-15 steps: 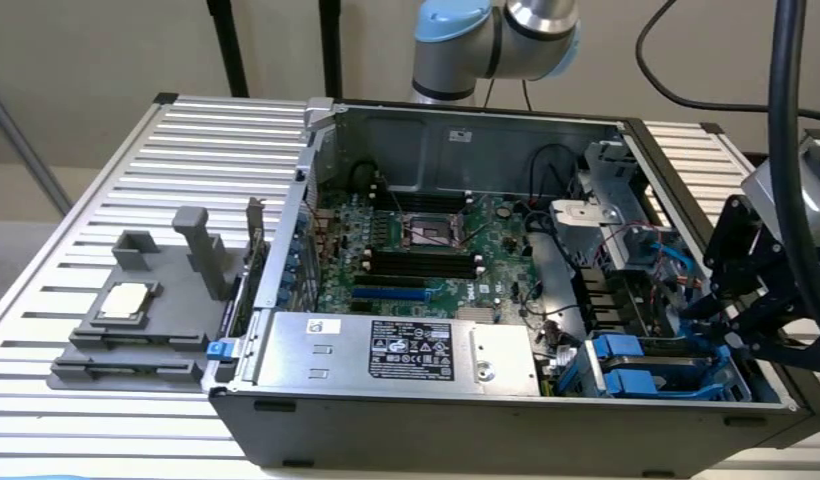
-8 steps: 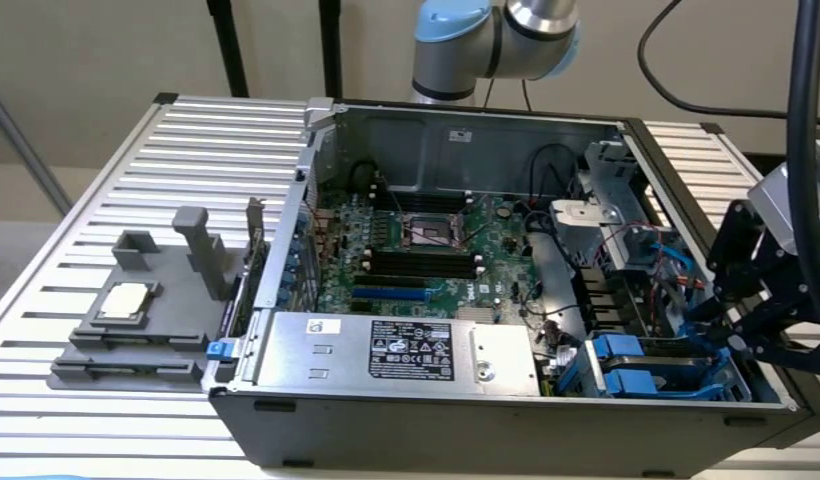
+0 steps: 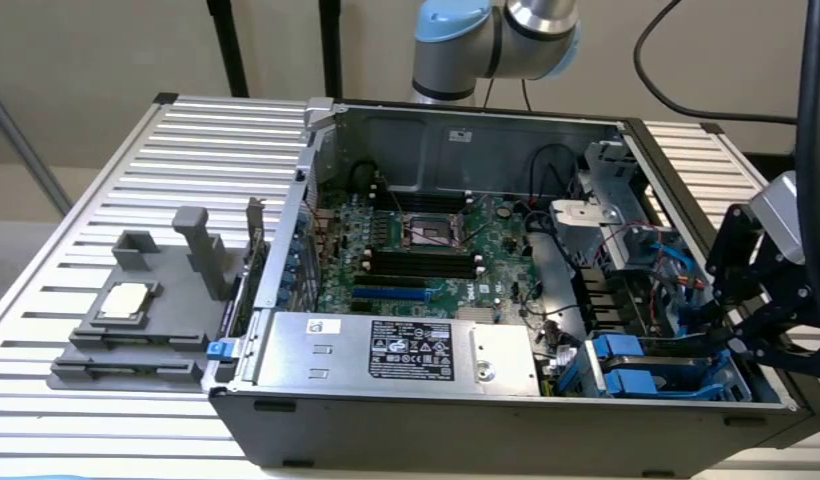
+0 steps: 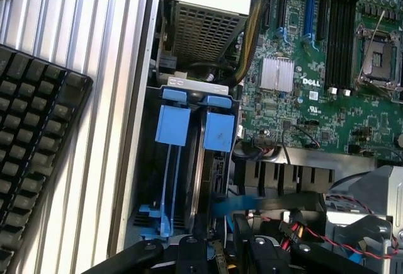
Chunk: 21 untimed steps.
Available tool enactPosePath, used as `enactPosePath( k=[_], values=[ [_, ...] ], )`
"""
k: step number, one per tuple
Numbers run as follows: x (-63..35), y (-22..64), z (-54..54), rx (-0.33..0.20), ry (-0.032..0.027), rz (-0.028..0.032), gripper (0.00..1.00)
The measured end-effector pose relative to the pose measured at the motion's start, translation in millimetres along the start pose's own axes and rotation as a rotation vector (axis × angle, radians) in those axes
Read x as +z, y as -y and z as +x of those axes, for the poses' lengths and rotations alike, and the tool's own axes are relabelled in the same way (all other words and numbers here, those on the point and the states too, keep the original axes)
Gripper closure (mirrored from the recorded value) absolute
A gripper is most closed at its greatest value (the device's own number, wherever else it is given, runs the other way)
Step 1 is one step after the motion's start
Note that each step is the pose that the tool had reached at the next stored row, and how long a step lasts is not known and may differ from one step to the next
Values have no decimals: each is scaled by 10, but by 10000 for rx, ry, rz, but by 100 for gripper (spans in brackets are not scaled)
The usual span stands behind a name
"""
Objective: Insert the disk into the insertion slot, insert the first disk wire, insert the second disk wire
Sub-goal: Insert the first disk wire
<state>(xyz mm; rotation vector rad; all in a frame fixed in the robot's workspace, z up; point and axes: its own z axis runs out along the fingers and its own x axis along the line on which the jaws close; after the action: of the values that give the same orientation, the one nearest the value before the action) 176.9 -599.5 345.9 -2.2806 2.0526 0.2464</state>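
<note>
Ribbed tabletop beside edge of insertion slot

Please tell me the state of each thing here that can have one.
Computer case: open, side panel off.
CPU socket: bare, no cooler.
Insertion slot: in the case, contents unclear.
Hand: poised above the insertion slot.
Square chip: lying in the grey holder.

Ribbed silver metal table: brushed, dull sheen. Grey sheet-metal insertion slot: bare metal, smooth bright-blue plastic tabs. Silver rectangular metal box: satin finish, smooth black printed label. Black plastic keyboard: matt.
</note>
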Motion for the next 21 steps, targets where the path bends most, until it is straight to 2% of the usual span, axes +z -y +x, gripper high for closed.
enactPosePath(
  k=[8, 11, 12, 14, 16, 21],
  values=[
    [24, 20, 4, -243, -15, 6, 69],
    [33, 24, 3, -327, -21, 18, 71],
    [36, 25, 3, -356, -23, 22, 79],
    [37, 26, 0, -406, -27, 20, 79],
    [37, 25, -12, -443, -29, 13, 84],
    [10, -28, -47, -500, -33, -16, 84]
  ],
)
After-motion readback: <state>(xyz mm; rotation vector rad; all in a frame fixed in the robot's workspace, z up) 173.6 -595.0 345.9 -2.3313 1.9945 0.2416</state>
